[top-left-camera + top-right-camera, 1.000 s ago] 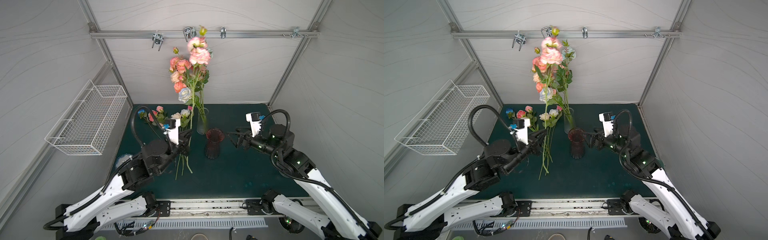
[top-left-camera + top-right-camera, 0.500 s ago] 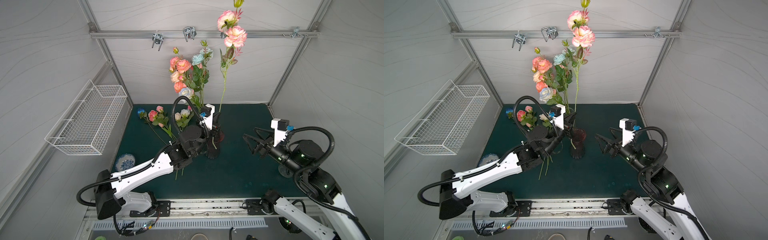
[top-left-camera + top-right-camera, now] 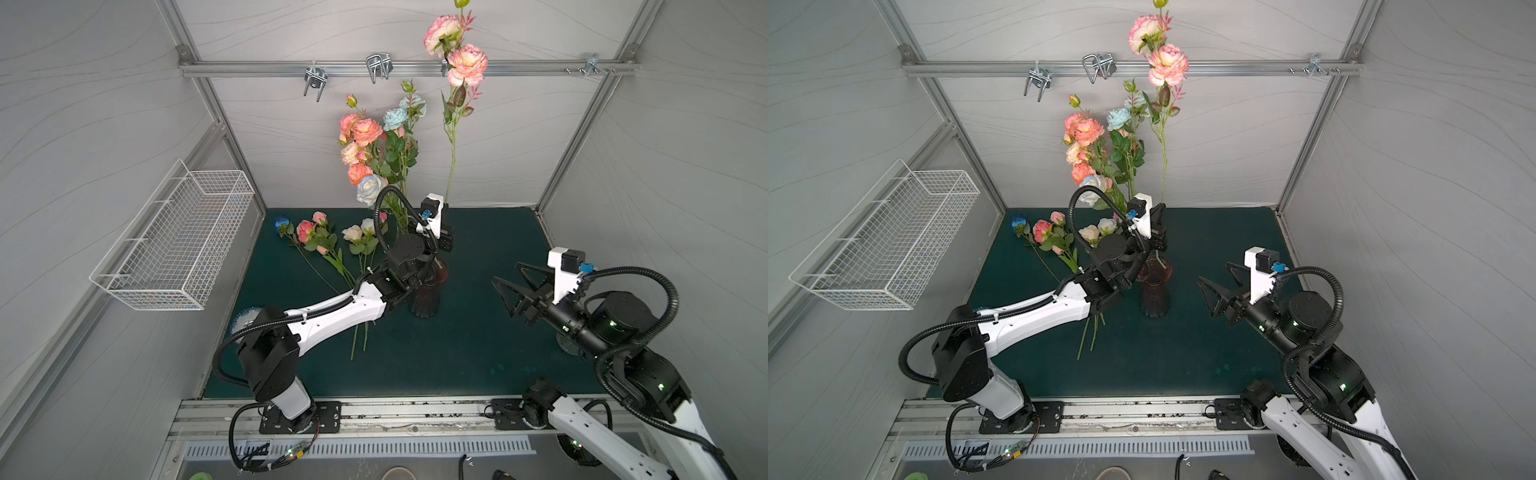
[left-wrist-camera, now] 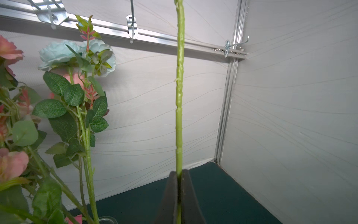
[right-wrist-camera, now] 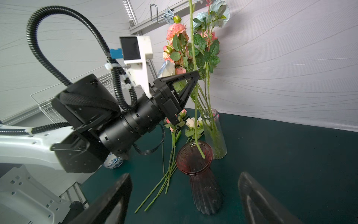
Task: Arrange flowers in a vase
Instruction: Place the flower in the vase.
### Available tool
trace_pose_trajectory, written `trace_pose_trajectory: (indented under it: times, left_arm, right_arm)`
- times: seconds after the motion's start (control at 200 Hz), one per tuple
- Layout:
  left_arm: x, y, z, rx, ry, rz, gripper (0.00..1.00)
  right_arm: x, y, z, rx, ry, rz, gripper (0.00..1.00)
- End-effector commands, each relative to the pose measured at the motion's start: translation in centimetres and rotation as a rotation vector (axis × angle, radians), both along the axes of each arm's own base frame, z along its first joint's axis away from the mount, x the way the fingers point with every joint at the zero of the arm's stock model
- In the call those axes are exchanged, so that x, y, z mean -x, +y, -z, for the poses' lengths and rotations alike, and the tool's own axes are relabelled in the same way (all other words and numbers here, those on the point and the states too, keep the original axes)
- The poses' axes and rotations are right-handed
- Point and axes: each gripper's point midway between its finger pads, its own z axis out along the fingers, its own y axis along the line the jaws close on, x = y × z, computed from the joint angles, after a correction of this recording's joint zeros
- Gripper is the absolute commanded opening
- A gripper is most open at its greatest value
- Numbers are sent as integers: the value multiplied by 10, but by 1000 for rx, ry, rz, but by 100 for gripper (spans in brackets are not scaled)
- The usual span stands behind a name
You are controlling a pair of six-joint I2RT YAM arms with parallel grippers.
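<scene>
Held flower: one tall stem (image 4: 179,97) carrying two pink blooms and a bud, upright, its cut end inside the mouth of the red vase (image 5: 203,186).
Left fingers (image 4: 170,195): clamped tight on that stem, just above the red vase.
Right fingers (image 5: 114,199): spread wide, holding nothing, near the red vase on the right arm's side.
Vases: three. The red vase; a clear vase (image 5: 215,135) just behind it, holding a bouquet (image 3: 374,145); a blue-and-white vase (image 5: 112,161) on the left arm's side.
Loose flowers (image 3: 320,237): lying on the table (image 3: 457,365) beside the red vase, one deep blue rose (image 3: 282,220) among pink and cream blooms; stem count unclear under the arm.
</scene>
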Motion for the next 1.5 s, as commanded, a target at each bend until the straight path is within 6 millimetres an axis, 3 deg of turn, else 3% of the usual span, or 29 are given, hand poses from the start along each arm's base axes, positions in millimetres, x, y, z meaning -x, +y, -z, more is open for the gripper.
trace_pose_trajectory:
  times: [0.0,0.37,0.575,0.79,0.96,1.091,1.246,1.336,1.386,1.446,1.496]
  left_arm:
    - [3,7,-22,58,-80,-28,0]
    - [16,15,41,-32,2,-97,0]
    - [31,13,61,-95,46,-112,0]
    - [37,28,84,-97,133,-131,32]
    - [43,36,86,-88,159,-134,48]
    - [51,47,80,-37,185,-124,52]
    - [69,82,75,87,279,-136,59]
    - [78,109,87,82,363,-190,61]
    - [78,133,93,111,419,-245,62]
    - [72,171,114,170,547,-331,61]
    - [68,208,137,252,659,-412,53]
  right_arm:
    - [3,-4,0,28,-24,10,88]
    - [-2,1,6,20,-17,1,88]
    - [-3,5,11,10,-3,-10,88]
    - [-5,10,15,20,13,-27,89]
    - [-7,14,21,20,36,-39,89]
    - [-7,15,21,21,45,-47,90]
    - [-6,18,23,19,58,-58,91]
    - [-5,19,23,10,58,-67,92]
    - [-4,18,23,6,55,-66,92]
    - [-5,18,23,5,54,-62,92]
    - [-5,18,24,1,55,-62,92]
